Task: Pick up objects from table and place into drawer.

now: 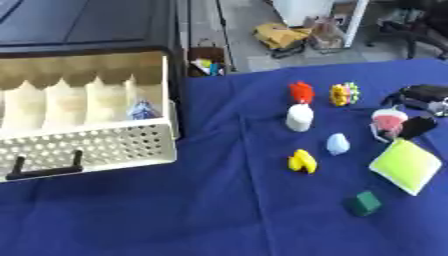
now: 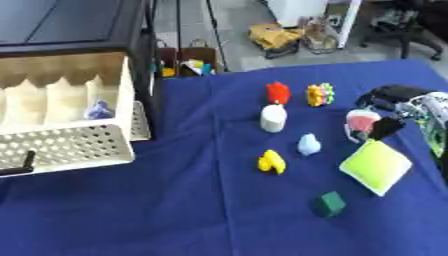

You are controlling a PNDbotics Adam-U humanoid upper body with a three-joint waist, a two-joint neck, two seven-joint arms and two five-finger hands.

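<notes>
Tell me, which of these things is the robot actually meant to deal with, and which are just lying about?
Part of the job: drawer, red toy, white cylinder, yellow toy, pale blue piece, green block, lime pad, multicoloured toy, right hand.

Lying about: bags on the floor.

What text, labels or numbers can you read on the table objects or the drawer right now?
None can be read.
The drawer, white cylinder, yellow-green pad, green block, yellow toy and red toy show no lettering.
The multicoloured object is too blurred to tell.
</notes>
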